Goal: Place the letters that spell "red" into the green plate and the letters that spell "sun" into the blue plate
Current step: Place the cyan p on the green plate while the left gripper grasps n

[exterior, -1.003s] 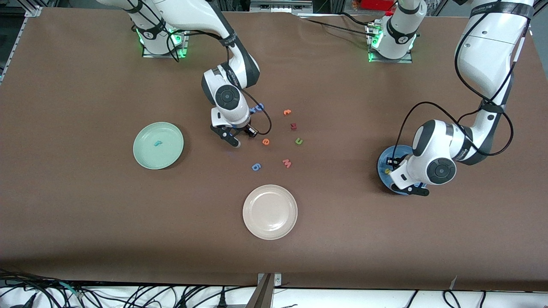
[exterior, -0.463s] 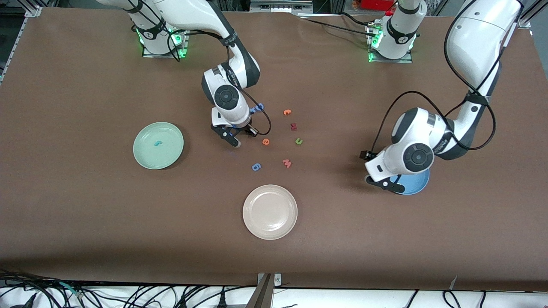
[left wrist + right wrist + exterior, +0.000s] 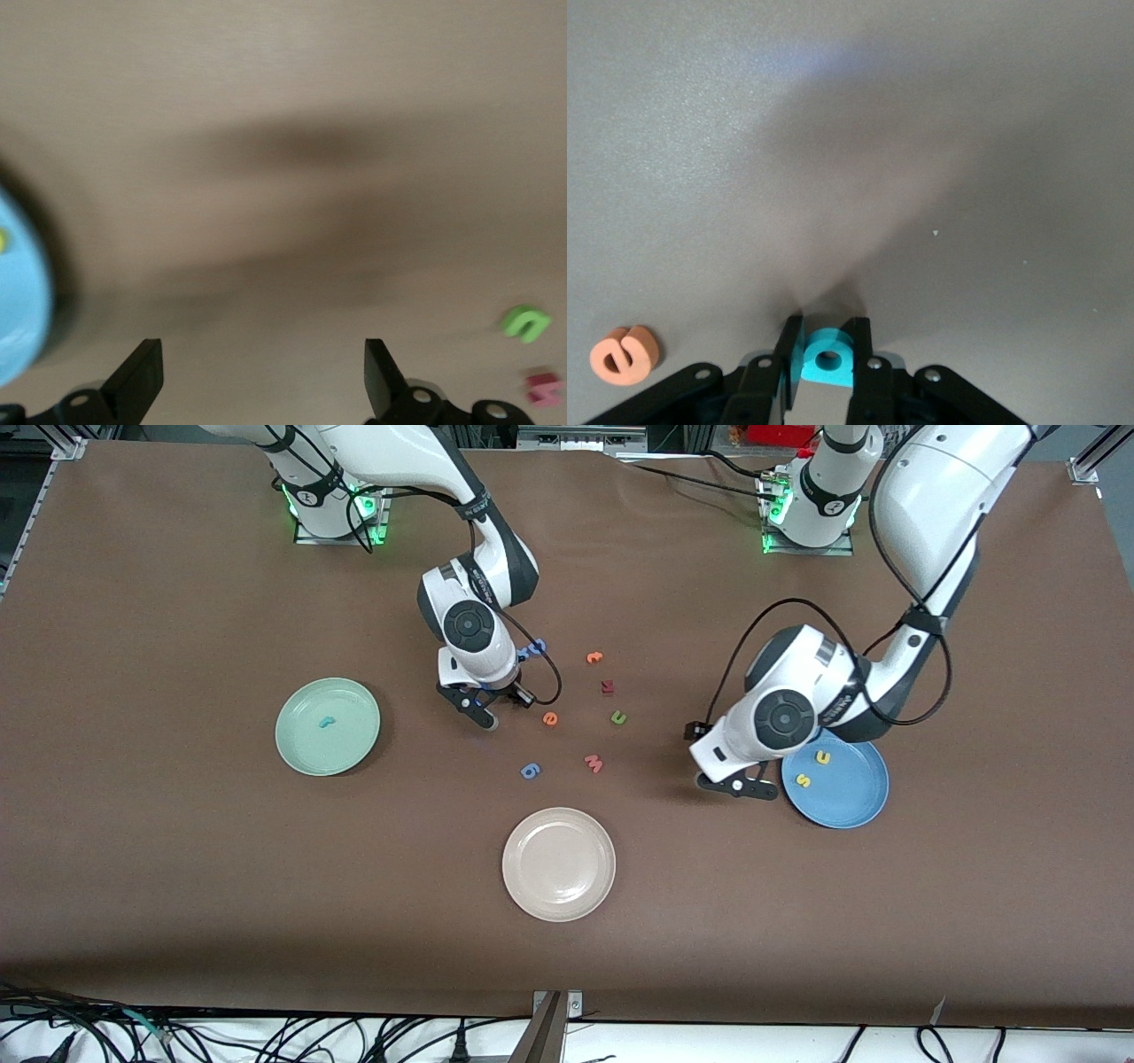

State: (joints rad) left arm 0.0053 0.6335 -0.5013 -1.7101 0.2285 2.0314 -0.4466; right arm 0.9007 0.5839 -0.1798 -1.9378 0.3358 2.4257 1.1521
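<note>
The green plate [image 3: 306,748] holds the teal "r" [image 3: 326,723]. Low over the table beside the orange "e" [image 3: 550,718] [image 3: 625,355], my right gripper [image 3: 485,718] [image 3: 827,341] is shut on the teal "d" [image 3: 828,360]. The blue plate [image 3: 850,797] [image 3: 18,301] holds the yellow "u" [image 3: 822,757] and the yellow "s" [image 3: 803,780]. My left gripper [image 3: 740,788] [image 3: 261,381] hangs open and empty over bare table next to that plate. The green "n" [image 3: 618,716] [image 3: 526,322] lies among the loose letters.
A beige plate [image 3: 558,864] sits nearest the front camera. Other loose letters lie mid-table: a pink "w" [image 3: 594,763] [image 3: 542,386], a dark red one [image 3: 608,686], a small orange one [image 3: 594,657], a blue one [image 3: 530,771] and a blue "D" [image 3: 534,648] by the right wrist.
My left gripper has moved off the blue plate toward the middle of the table, uncovering the yellow "s" and "u" in it. The right arm has stayed in place.
</note>
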